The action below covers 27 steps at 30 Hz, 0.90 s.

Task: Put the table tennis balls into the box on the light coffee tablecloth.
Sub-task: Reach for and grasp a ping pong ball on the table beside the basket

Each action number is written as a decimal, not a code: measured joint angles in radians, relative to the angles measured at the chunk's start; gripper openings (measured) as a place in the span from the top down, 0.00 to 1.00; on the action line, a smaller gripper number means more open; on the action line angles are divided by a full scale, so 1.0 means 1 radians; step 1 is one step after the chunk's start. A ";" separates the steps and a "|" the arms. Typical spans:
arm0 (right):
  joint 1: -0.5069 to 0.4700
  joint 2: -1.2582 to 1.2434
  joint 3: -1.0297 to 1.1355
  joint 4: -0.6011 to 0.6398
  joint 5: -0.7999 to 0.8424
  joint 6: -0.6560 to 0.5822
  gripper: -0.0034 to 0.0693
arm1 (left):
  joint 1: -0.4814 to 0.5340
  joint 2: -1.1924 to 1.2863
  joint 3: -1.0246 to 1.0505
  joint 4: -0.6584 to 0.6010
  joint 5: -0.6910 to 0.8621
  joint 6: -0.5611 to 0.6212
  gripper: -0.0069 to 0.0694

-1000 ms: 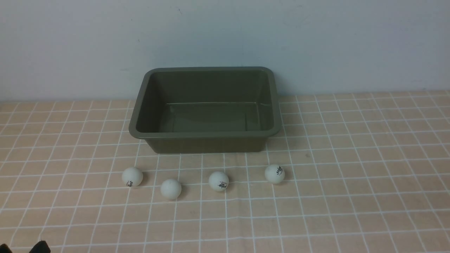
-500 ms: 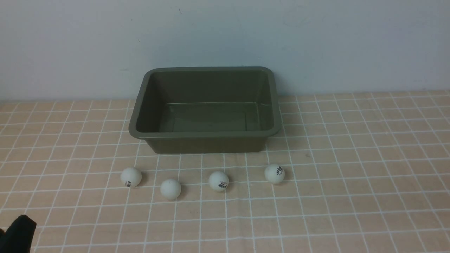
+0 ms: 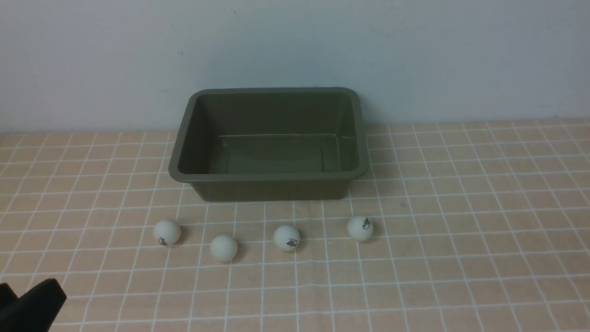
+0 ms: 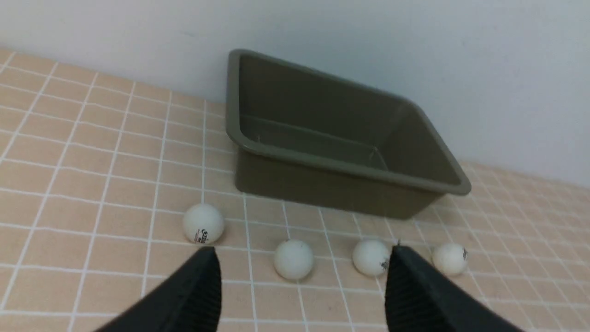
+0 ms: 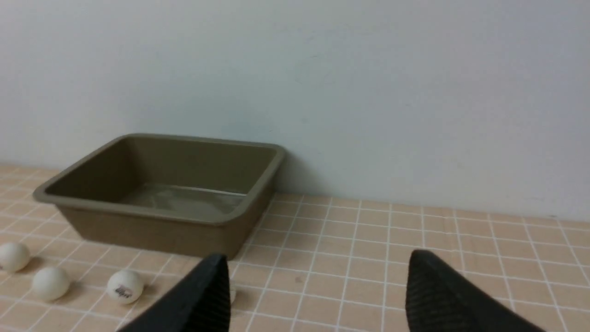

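The olive-green box (image 3: pixel 272 177) stands empty at the back middle of the light coffee tablecloth (image 3: pixel 461 240). Four white table tennis balls lie in a row in front of it: one at the left (image 3: pixel 166 232), then a plain one (image 3: pixel 223 248), then (image 3: pixel 286 238), and one at the right (image 3: pixel 360 228). My left gripper (image 4: pixel 303 251) is open and empty, short of the row, with the plain ball (image 4: pixel 293 259) showing between its fingers. One of its fingers (image 3: pixel 39 299) shows at the front view's bottom left. My right gripper (image 5: pixel 318 256) is open and empty, off to the right of the box (image 5: pixel 152 210).
A plain pale wall rises right behind the box. In the right wrist view three balls (image 5: pixel 50 283) lie left of the gripper, and a fourth is mostly hidden behind one finger. The cloth is slightly creased near the front.
My left gripper has come up and forward into the front view's bottom left corner. The leftmost ball has rolled slightly to the left. The other balls and the box have not moved.
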 joint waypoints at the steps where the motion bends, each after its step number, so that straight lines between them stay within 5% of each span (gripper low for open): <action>1: 0.000 0.021 0.000 0.059 0.005 -0.074 0.31 | 0.000 0.040 -0.043 0.000 0.044 0.044 0.38; 14: 0.000 0.271 0.000 0.489 0.077 -0.600 0.31 | 0.000 0.589 -0.382 0.073 0.272 0.448 0.38; 27: 0.000 0.335 0.000 0.542 0.076 -0.652 0.31 | 0.000 1.281 -0.661 0.109 0.290 0.535 0.38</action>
